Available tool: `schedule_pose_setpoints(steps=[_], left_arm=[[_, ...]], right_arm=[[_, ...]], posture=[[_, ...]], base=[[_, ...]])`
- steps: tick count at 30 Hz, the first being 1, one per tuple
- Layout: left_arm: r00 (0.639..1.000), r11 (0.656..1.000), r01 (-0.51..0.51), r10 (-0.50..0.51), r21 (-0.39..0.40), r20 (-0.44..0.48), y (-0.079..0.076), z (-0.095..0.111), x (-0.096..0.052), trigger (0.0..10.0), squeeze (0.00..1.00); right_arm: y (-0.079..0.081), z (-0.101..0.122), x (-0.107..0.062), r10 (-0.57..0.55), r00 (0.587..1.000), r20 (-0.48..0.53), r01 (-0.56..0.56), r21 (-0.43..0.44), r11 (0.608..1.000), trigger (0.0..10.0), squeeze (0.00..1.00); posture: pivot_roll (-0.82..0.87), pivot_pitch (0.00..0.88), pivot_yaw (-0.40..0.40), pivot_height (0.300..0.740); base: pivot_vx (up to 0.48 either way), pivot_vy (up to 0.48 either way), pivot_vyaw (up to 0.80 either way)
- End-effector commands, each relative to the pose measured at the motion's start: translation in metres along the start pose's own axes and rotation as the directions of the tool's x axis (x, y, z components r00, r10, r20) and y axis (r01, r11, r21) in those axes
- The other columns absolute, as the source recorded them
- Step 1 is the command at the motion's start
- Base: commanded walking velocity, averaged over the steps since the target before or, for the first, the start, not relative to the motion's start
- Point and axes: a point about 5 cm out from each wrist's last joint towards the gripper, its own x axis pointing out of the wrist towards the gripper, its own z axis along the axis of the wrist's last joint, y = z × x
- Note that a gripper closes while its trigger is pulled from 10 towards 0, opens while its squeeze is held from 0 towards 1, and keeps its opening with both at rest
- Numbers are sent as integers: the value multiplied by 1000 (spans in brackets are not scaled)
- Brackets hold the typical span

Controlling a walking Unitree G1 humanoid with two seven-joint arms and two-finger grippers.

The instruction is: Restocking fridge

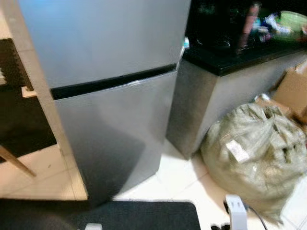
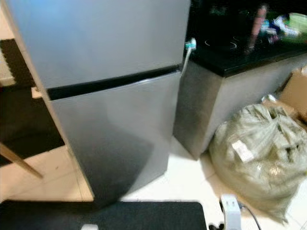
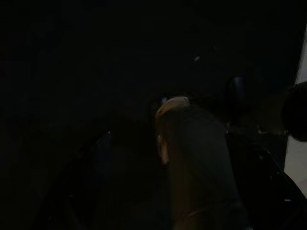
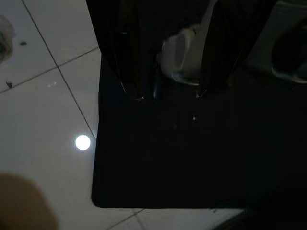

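A tall silver fridge [image 1: 110, 86] stands before me with both doors shut, a black seam [image 1: 115, 81] dividing the upper door from the lower. My right gripper [image 4: 168, 95] hangs open over a black floor mat [image 4: 192, 158], its two black fingers [image 4: 127, 57] apart with nothing held. A white rounded object [image 4: 182, 57] lies on the mat between the fingers. The left wrist view is very dark, with just a dim brownish shape [image 3: 192, 163] to make out.
A grey counter with a black top [image 1: 230, 57] stands right of the fridge, cluttered with blurred items. A full greenish sack [image 1: 259, 153] and a cardboard box [image 1: 292, 91] sit on the white tiles. A black mat [image 1: 120, 215] lies at my feet.
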Motion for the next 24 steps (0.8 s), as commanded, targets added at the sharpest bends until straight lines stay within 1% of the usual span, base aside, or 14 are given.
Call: schedule_pose_setpoints(steps=[1, 2, 3, 6, 11, 24], left_arm=[[999, 1000, -1, 1, -1, -34, 0, -9, -1, 10000, 0], [999, 1000, -1, 1, -1, -35, 0, -10, -1, 10000, 0], [999, 1000, -1, 1, -1, -35, 0, -10, -1, 10000, 0], [999, 1000, 0, 0, -1, -35, -1, -9, -1, 10000, 0], [999, 1000, 2, -2, 0, -35, -2, -10, -1, 10000, 0], [999, 1000, 14, -14, 11, -33, -6, -8, 0, 10000, 0]], right_arm=[[0, -9, -1, -15, 999, -30, 15, -14, 1000, 10000, 0], [0, -13, -2, -21, 999, -44, 20, -16, 1000, 10000, 0], [0, -13, -2, -21, 999, -44, 20, -16, 1000, 10000, 0], [-1, -27, -5, -29, 995, -93, 26, -37, 999, 10000, 0], [0, -37, -7, -34, 991, -130, 26, -63, 998, 10000, 0], [0, -38, -7, -38, 989, -145, 23, -105, 994, 10000, 0]], posture=[[-16, 0, -50, 740], [-16, 0, -50, 740], [-16, 0, -50, 740], [-18, 0, -51, 740], [-19, 0, -54, 740], [-21, 0, -58, 740]], base=[[0, 0, 712], [0, 0, 712], [0, 0, 712], [0, 0, 712], [0, 0, 712], [0, 0, 714]])
